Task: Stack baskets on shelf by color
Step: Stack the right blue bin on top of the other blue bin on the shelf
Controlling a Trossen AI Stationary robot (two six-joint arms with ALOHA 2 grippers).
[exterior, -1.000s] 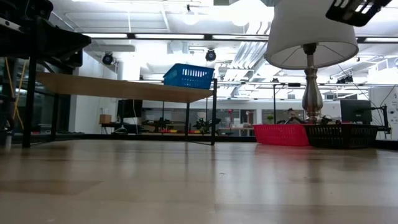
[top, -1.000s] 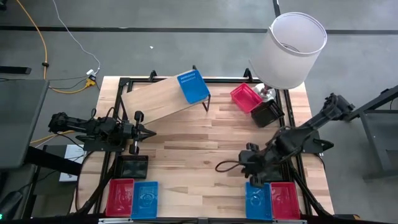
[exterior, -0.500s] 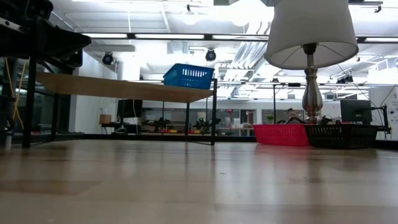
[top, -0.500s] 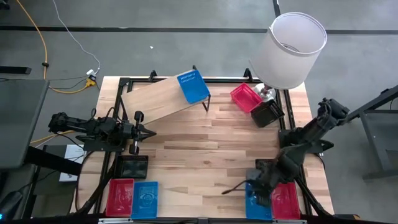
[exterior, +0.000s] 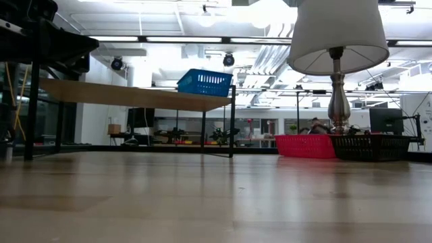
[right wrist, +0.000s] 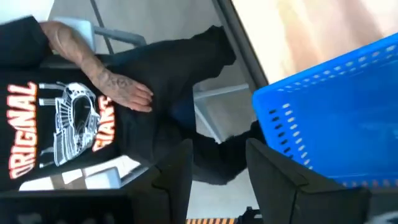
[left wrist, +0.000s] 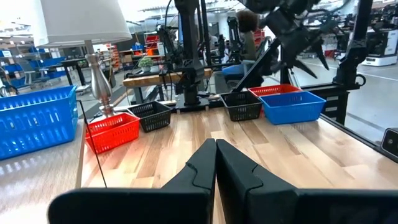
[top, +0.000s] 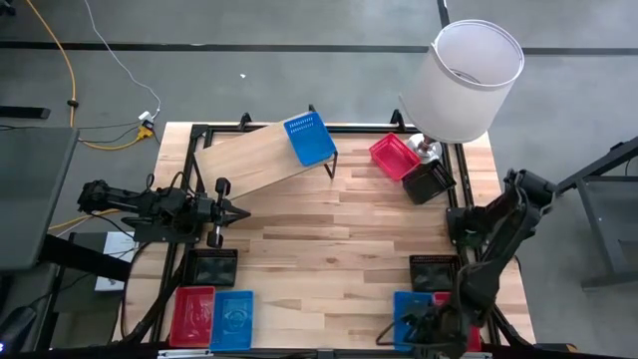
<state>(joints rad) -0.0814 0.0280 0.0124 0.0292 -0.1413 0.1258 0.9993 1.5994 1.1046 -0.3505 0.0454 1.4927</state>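
The right gripper (top: 431,324), lower right of the high view, hangs open beside a blue basket (top: 408,315). The left gripper (top: 236,212) waits closed at left.

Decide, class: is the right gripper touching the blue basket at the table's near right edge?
Apart. The right wrist view shows the right gripper open, with a gap to the blue basket beside it.

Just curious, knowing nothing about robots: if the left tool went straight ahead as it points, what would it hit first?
Probably nothing soon: the shut left tool faces bare table. The black upright post at the far edge seems first in line, though depth is unclear.
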